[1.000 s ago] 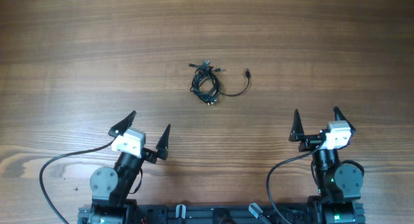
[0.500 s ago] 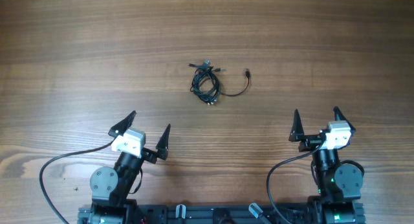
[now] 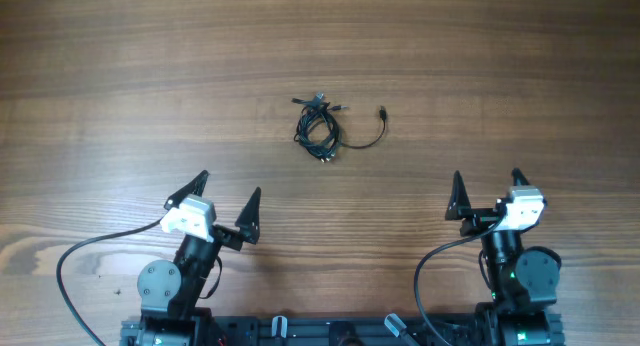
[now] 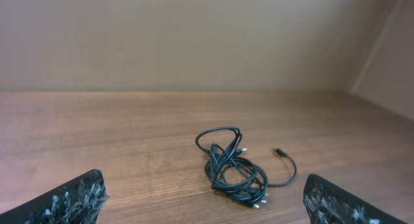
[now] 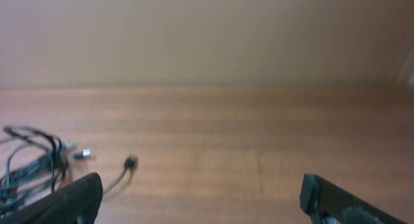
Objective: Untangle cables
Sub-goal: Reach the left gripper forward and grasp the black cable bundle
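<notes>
The cables (image 3: 320, 129) lie as a small tangled bundle of thin black cords on the wooden table, with one loose end curving right to a small plug (image 3: 382, 113). The bundle also shows in the left wrist view (image 4: 233, 169) and at the left edge of the right wrist view (image 5: 32, 166). My left gripper (image 3: 225, 198) is open and empty, near the front edge, well short of the bundle. My right gripper (image 3: 487, 192) is open and empty at the front right, apart from the cables.
The wooden table (image 3: 520, 76) spreads bare around the bundle. Thicker black arm cables (image 3: 90, 251) loop by both arm bases at the front edge. A plain wall shows behind the table in the wrist views.
My left gripper has stayed in about the same place. The cables and the right gripper have not moved.
</notes>
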